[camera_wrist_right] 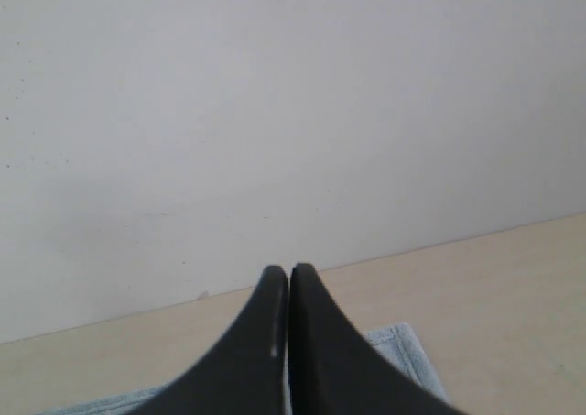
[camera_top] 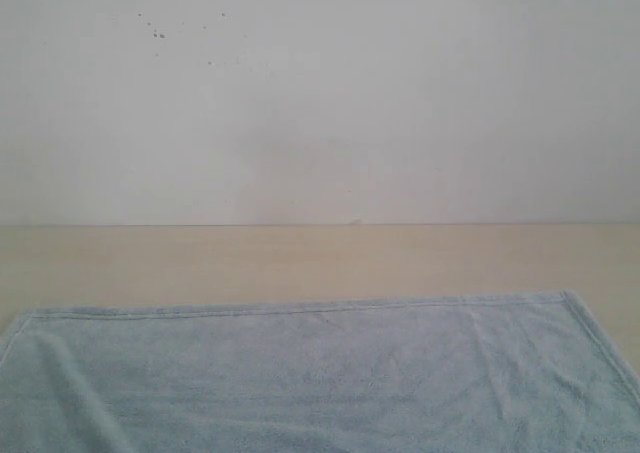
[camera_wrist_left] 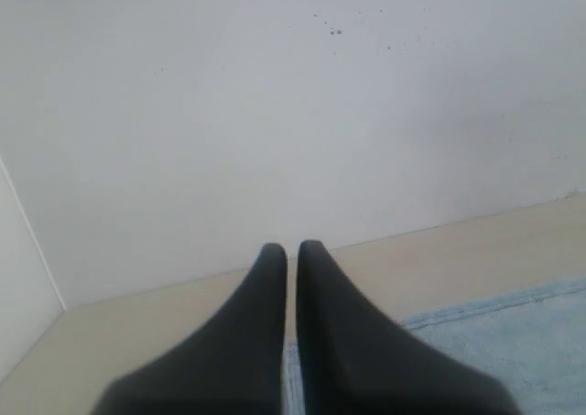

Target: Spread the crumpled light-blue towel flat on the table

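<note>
On the table [camera_top: 320, 258], towel [camera_top: 320, 373] flat across the near part, far hem parallel to the table's far edge and well short of it. Behind the far edge, wall [camera_top: 320, 103]. High above the table and back from the towel's far left corner, left gripper [camera_wrist_left: 291, 250]; likewise back from its far right corner, right gripper [camera_wrist_right: 289, 270].

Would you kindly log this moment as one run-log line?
towel: spread on table | left gripper: shut, empty | right gripper: shut, empty
</note>
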Robot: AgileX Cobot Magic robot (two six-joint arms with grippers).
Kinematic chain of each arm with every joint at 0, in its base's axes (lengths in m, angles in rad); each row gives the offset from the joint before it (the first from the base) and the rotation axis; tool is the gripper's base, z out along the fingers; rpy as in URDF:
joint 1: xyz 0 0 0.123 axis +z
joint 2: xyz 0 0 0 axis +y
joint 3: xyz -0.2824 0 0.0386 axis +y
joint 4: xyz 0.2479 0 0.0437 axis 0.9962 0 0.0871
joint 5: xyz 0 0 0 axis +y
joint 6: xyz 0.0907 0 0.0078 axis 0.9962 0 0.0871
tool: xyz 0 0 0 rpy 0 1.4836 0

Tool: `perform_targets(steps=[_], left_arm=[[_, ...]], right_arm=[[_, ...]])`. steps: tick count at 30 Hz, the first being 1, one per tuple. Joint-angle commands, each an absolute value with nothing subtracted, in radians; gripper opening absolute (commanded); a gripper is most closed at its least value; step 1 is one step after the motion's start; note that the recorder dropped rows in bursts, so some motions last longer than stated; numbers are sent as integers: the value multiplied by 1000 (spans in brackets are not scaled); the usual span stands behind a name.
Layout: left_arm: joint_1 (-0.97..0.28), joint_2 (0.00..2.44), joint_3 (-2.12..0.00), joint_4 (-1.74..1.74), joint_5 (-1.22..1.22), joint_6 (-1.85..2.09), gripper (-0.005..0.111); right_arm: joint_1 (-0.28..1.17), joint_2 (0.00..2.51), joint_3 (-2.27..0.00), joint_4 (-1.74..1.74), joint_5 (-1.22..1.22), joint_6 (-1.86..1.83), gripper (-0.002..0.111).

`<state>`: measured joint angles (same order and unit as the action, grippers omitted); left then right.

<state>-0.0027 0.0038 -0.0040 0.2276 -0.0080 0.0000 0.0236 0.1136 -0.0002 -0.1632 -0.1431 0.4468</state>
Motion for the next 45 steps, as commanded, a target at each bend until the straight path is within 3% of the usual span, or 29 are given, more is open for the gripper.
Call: perform_targets(steps=[1,18,31,45], left_arm=[[38,0,0,215,-7,0,4],[43,0,0,217,-7,0,4],[43,0,0,217,-7,0,4],[43,0,0,217,-7,0,4]], right_arm=[[21,112,0,-162,-154,442,0],[21,112,0,-162,-150,442,0],[21,78,0,-36,-136,42,0],[21,15,0,-5,-53,0,0]])
